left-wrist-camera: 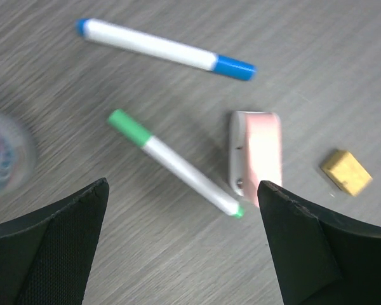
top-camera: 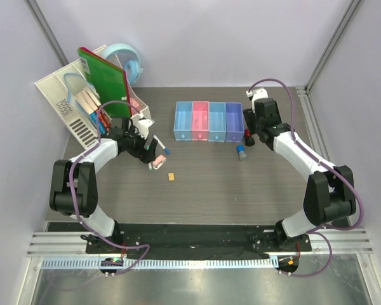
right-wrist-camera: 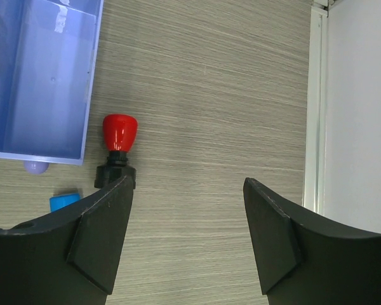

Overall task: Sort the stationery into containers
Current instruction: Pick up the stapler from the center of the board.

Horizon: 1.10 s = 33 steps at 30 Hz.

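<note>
Four joined bins stand at the table's back middle: light blue, pink, blue, violet-blue. My left gripper is open and empty, just above the green-cap pen. Beside it lie the blue-cap pen, the pink stapler and the orange block. My right gripper is open and empty, to the right of the red-and-black cylinder. The blue-grey cylinder lies near it.
A white slotted organizer with a green book leans at the back left, light-blue headphones behind it. A blurred round clear container lies left of the pens. A white rail edges the table's right side.
</note>
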Each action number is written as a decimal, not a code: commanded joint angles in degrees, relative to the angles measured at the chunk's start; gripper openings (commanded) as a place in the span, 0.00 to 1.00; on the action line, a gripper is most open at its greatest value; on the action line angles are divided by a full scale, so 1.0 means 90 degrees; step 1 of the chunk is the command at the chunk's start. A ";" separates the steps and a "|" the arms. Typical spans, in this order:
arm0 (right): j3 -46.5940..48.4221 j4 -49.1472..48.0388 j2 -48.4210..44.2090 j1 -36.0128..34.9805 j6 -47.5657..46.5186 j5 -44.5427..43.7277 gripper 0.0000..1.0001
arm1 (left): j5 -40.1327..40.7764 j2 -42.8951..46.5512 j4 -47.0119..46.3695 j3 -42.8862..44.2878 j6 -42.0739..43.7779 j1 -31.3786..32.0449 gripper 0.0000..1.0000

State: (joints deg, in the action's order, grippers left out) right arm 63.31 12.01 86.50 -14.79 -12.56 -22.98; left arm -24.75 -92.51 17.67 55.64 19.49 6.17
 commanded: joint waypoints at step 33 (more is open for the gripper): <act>0.0016 0.0023 -0.0099 0.0432 0.0106 0.0015 0.75 | -0.0648 -0.1157 0.1824 0.1113 0.2131 0.0984 0.16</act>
State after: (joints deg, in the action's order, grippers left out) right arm 63.09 12.53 86.52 -11.11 -12.08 -22.79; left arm -28.77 -103.04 30.81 63.46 37.17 14.15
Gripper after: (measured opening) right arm 0.753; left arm 0.289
